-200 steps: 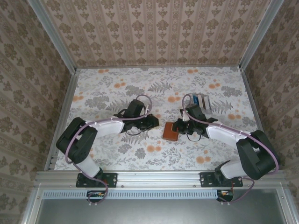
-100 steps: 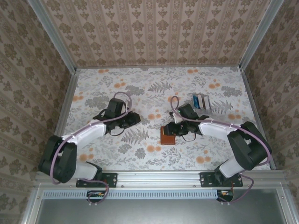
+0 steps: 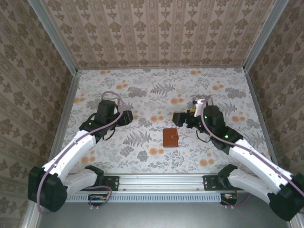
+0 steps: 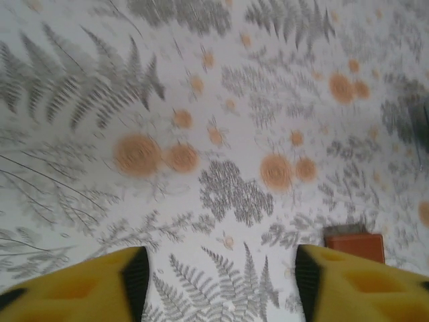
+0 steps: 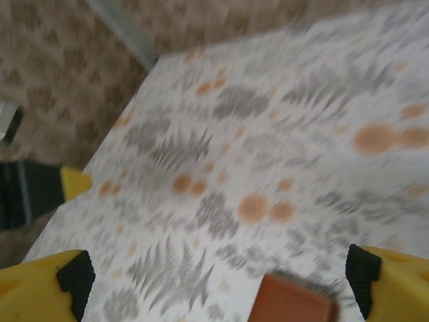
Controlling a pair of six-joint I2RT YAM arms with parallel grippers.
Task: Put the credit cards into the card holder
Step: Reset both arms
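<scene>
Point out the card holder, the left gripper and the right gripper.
card holder [image 3: 170, 137]: top external view, middle of brown cover.
left gripper [image 4: 221, 265]: left wrist view, between its fingertips.
right gripper [image 5: 218, 272]: right wrist view, between fingertips.

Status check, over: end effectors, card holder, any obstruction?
Left end effector open, empty. Right end effector open, empty. Card holder closed, flat on table between them, touching neither. Nothing on top of it.

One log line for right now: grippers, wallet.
left gripper: open, empty | right gripper: open, empty | wallet: closed, on table, untouched
</scene>
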